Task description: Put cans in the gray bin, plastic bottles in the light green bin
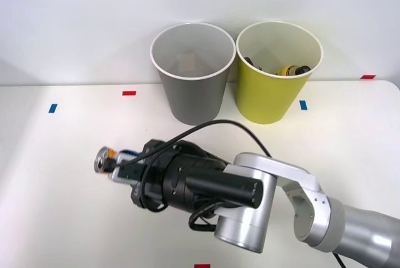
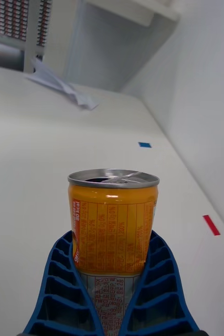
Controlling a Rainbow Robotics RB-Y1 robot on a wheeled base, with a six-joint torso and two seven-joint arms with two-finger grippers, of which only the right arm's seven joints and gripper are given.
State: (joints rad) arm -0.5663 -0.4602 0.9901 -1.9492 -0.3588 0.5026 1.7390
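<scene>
Now the gripper (image 1: 112, 163) is clamped on the can (image 2: 113, 226), low at seven o'clock from the gray bin (image 1: 194, 96); best lift well above its rim before releasing.

We see bright, even light from above. Soft gray shadows sit under the black and silver robot arm (image 1: 250, 196). Between the jaws, the orange can's shiny silver top (image 2: 113, 178) glints.

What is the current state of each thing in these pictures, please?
can: opened top, gripped between the blue fingers, lifted off the table.
right gripper: shut on the can.
gray bin: upright, a pale beige item seen inside.
light green bin: upright, items already inside.
</scene>
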